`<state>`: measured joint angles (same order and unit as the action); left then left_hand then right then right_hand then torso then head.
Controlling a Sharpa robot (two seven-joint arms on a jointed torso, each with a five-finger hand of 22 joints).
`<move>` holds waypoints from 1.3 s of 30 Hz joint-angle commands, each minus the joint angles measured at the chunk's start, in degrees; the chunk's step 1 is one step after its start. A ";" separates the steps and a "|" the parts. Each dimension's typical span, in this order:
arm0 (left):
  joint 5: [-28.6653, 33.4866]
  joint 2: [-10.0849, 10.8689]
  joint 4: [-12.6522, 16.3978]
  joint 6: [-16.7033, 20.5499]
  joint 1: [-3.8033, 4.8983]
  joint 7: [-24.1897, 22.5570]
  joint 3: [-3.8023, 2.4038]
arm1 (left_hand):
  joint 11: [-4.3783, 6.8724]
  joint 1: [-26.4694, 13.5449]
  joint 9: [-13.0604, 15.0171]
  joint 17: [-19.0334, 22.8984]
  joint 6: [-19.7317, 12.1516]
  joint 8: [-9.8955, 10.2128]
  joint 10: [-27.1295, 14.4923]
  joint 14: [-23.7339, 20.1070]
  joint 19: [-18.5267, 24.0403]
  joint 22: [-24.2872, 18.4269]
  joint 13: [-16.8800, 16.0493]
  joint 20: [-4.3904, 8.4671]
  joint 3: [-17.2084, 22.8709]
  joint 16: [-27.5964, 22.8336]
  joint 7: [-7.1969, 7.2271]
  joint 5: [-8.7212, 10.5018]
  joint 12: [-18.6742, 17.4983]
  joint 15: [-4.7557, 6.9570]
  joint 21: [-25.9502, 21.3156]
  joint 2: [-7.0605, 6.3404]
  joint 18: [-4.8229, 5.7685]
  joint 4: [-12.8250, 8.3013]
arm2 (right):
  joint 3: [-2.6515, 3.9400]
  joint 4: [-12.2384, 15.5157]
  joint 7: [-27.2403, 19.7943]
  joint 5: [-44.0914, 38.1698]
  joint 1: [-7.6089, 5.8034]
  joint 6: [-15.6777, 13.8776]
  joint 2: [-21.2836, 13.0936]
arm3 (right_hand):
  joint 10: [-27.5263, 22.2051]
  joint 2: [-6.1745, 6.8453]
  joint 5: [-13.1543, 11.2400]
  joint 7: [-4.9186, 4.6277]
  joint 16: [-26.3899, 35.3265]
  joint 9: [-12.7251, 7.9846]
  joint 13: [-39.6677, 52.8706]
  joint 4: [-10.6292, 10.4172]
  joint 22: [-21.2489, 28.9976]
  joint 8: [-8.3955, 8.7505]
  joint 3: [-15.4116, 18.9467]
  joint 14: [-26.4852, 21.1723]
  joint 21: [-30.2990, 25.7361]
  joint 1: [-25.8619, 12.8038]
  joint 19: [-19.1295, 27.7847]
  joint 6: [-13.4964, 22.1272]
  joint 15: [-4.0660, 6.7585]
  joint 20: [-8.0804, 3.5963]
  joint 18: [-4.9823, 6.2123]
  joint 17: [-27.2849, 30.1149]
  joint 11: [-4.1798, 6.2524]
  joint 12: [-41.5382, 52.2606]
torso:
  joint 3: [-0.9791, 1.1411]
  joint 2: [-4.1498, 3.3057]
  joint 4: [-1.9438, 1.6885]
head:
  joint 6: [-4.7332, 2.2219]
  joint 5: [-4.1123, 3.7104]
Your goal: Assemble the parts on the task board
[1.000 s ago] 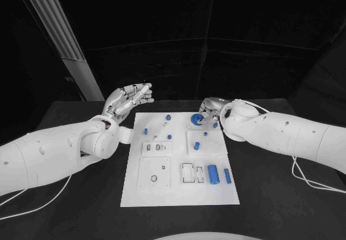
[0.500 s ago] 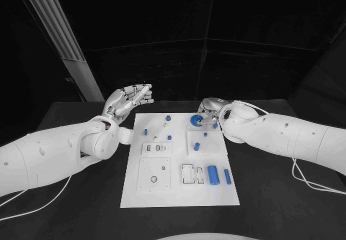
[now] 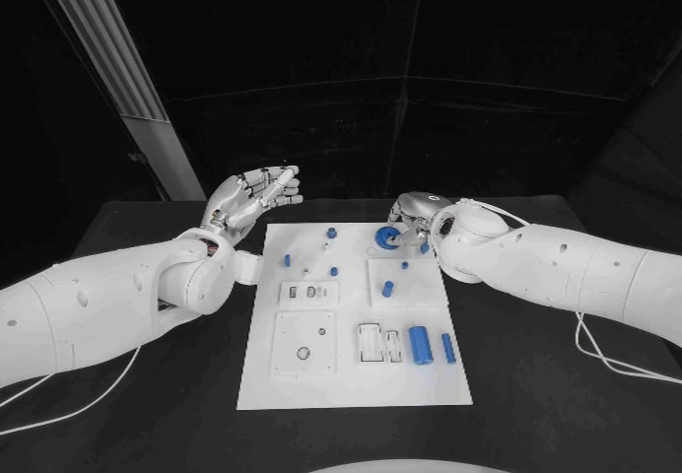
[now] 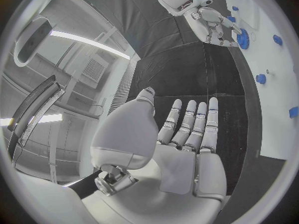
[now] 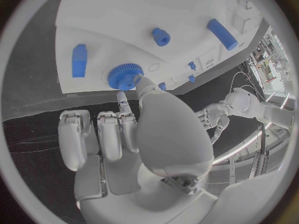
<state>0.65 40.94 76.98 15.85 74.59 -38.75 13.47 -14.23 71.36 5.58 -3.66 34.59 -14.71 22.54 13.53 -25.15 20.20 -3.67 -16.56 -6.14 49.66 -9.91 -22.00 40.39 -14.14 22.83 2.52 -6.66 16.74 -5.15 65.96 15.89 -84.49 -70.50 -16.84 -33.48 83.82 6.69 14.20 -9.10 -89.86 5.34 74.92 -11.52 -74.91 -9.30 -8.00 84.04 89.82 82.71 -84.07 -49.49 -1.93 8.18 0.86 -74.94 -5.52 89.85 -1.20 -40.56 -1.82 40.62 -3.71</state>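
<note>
The white rectangular task board (image 3: pixel 356 374) lies mid-table. At its far right end the right hand (image 3: pixel 414 216) touches a round blue toothed gear (image 3: pixel 388 236) with thumb and a fingertip; whether it grips it, I cannot tell. The left hand (image 3: pixel 253 197) is raised beyond the board's far left corner, fingers straight, holding nothing. Two blue cylinders (image 3: pixel 421 343) lie near right.

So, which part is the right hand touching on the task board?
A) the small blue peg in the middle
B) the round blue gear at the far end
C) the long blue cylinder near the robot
B: in the right wrist view the right hand has fingertips on the round blue gear on the task board.
</note>
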 commanded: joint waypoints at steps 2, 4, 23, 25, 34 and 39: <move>0.00 -0.05 -0.01 -0.70 0.07 -11.38 -0.05 | -0.12 0.21 0.05 -0.08 -0.52 -0.19 -0.31 -0.36 0.23 -0.06 -0.03 0.00 -0.23 -0.09 -6.34 -0.30 -0.21 0.15 0.03 0.40 0.42 0.01 | 0.02 -0.09 0.52 -0.50 -0.10 1.48 0.09 | 6.18 -0.24 0.09 -0.06 -0.14 -0.06 15.08 0.28 -15.09 0.24 0.00 5.96 0.18 -0.29 -5.93 0.37 0.31 -0.28 -0.86 -15.06 0.00 0.15 | -0.01 -0.01 -0.03 | 0.04 -0.06; 0.00 -0.06 -0.01 -0.70 0.07 -11.37 -0.05 | -0.12 0.21 0.05 -0.08 -0.52 -0.19 -0.31 -0.36 0.23 -0.06 -0.03 0.00 -0.23 -0.09 -6.34 -0.30 -0.21 0.15 0.03 0.40 0.42 0.01 | 0.02 -0.13 0.64 -0.50 -0.10 1.87 0.11 | 6.18 -0.38 0.08 -0.09 -0.14 -0.04 15.08 0.27 -15.09 0.18 -0.06 5.96 0.18 -0.36 -5.93 0.26 0.27 -0.26 -0.86 -15.06 -0.03 0.15 | 0.01 -0.02 -0.02 | 0.04 -0.04; 0.00 -0.04 0.01 -0.71 0.07 -11.35 -0.05 | -0.12 0.21 0.05 -0.08 -0.52 -0.19 -0.31 -0.36 0.23 -0.06 -0.03 0.00 -0.23 -0.09 -6.34 -0.30 -0.21 0.15 0.03 0.40 0.42 0.01 | 0.02 -0.82 1.10 -0.27 -0.09 4.33 0.64 | 6.18 -1.46 -0.05 0.66 -0.14 -0.01 15.08 0.38 -15.09 0.02 -0.60 5.96 0.18 -0.76 -5.93 -0.80 0.36 -0.24 -0.86 -15.06 0.46 0.15 | 0.00 -0.01 -0.01 | 0.09 0.01; 0.00 -0.04 0.02 -0.71 0.07 -11.35 -0.05 | -0.12 0.21 0.05 -0.08 -0.52 -0.19 -0.31 -0.36 0.23 -0.06 -0.03 0.00 -0.23 -0.09 -6.34 -0.30 -0.21 0.15 0.03 0.40 0.42 0.01 | 0.02 -0.84 1.09 -0.26 -0.08 4.39 0.66 | 6.18 -1.83 0.14 1.16 -0.14 0.02 15.08 0.53 -15.09 -0.10 -0.85 5.96 0.18 -0.93 -5.93 -1.62 0.65 -0.43 -0.86 -15.06 0.92 0.15 | 0.00 -0.03 0.00 | 0.11 0.02; 0.00 0.01 0.05 -0.69 0.07 -11.33 -0.05 | -0.13 0.25 0.08 -0.08 -0.62 -0.41 -0.32 -0.40 0.28 -0.09 -0.04 0.00 -0.32 -0.05 -6.35 -0.32 -0.20 0.14 0.03 0.44 0.44 0.01 | 0.02 -0.56 0.55 -0.24 -0.06 2.69 0.55 | 6.18 -3.38 1.43 2.76 -0.14 0.53 15.08 2.42 -15.09 -1.31 -3.01 5.96 0.18 -0.35 -5.93 -8.25 1.81 -1.55 -0.86 -15.06 2.52 0.15 | 0.01 -0.02 -0.03 | 0.31 0.10; 0.00 0.05 0.06 -0.68 0.07 -11.34 -0.05 | -0.13 0.25 0.08 -0.08 -0.62 -0.41 -0.32 -0.40 0.28 -0.09 -0.04 0.00 -0.32 -0.05 -6.35 -0.32 -0.20 0.14 0.03 0.44 0.44 0.01 | 0.02 -0.07 -0.48 -0.24 -0.02 -0.03 0.21 | 6.18 -3.46 1.88 2.84 -0.14 0.62 15.08 3.13 -15.09 -1.43 -3.49 5.96 0.18 -0.31 -5.93 -10.10 1.91 -1.72 -0.86 -15.06 2.61 0.15 | 0.03 -0.01 0.01 | 0.35 0.27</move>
<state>0.65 40.97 76.99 15.77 74.59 -38.75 13.47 -14.23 71.36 5.62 -3.66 34.39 -14.94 22.54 13.53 -25.15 20.16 -3.66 -16.56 -6.14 49.66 -10.11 -22.00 40.39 -14.14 22.83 2.52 -6.65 16.74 -5.02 65.75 16.31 -84.54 -70.63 -14.94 -33.16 84.03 4.18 15.85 -9.30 -89.86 5.25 74.92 -8.50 -74.91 -10.21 -11.33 84.05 89.82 82.21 -84.16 -56.21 -0.49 6.84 0.86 -74.92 -3.46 89.85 -1.19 -40.58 -1.82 40.95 -3.50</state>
